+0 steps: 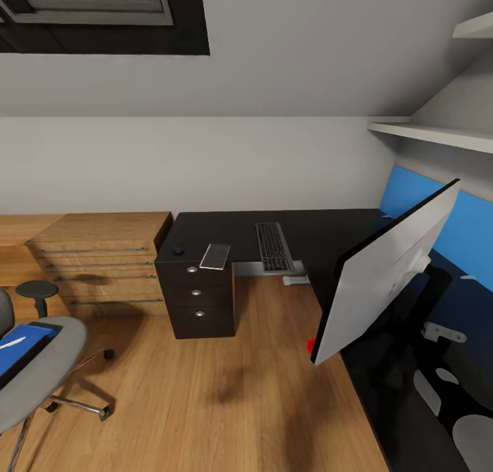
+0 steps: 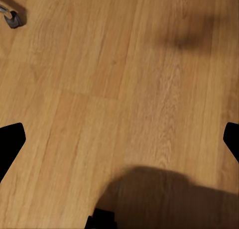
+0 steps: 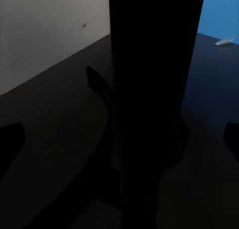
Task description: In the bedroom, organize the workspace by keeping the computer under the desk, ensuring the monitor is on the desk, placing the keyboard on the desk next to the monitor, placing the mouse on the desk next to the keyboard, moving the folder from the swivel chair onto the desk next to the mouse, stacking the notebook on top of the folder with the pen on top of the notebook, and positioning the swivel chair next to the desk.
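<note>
Your right hand [image 3: 119, 139] is spread around the monitor's [image 1: 383, 273] black stand post, not visibly clamped; the monitor sits tilted over the desk [image 1: 329, 236] near its edge. Thin rigid glossy panel, top-heavy and likely fragile, so grip the post low, not the screen. Left hand [image 2: 119, 139] hangs open over wood floor; flat blue folder [image 1: 20, 342] lies on the grey chair [image 1: 41, 373]

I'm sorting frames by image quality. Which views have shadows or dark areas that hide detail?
Head view: evenly lit, soft shadow blotches on the floor. Left wrist view: sharp, one broad shadow on the wood. Right wrist view: very dark; the desk and a black upright blend together.
</note>
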### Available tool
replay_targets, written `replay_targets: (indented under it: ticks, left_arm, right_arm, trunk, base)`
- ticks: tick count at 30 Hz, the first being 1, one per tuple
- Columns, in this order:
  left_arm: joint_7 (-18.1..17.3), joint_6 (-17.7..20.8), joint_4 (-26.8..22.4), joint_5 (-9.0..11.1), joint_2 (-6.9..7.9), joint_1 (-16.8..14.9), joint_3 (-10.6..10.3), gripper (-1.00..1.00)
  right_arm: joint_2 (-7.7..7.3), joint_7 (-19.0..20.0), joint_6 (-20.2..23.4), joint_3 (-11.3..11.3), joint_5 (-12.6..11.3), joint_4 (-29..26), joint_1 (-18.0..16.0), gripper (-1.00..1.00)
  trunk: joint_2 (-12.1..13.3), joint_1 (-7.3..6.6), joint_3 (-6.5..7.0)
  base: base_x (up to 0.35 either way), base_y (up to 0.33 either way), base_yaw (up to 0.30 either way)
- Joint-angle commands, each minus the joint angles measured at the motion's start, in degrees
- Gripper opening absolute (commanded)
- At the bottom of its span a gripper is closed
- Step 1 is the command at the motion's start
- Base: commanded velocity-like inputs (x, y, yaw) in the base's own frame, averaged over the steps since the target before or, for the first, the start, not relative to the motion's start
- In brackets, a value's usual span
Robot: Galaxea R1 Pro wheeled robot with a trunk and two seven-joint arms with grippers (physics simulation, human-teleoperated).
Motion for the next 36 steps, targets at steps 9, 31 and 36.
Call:
replay_targets:
  ticks: [9, 31, 36]
  left_arm:
    - [-0.3, -0.1, 0.0, 0.2, -0.04, 0.0, 0.3, 1.0]
    - [-0.3, -0.1, 0.0, 0.2, -0.01, 0.0, 0.3, 1.0]
    - [-0.3, -0.1, 0.0, 0.2, 0.03, 0.0, 0.3, 1.0]
  right_arm:
    - [0.04, 0.0, -0.2, 0.1, -0.3, 0.1, 0.0, 1.0]
    - [0.04, 0.0, -2.0, 0.0, -0.3, 0.1, 0.0, 1.0]
    - [-0.02, -0.1, -3.2, 0.0, -0.4, 0.1, 0.0, 1.0]
  trunk:
    - [0.0, 0.0, -0.06]
    - [0.0, 0.0, -0.06]
    - [0.0, 0.0, -0.06]
  base:
    - [0.012, 0.0, 0.0]
    - [0.018, -0.035, 0.0]
    - [0.005, -0.007, 0.0]
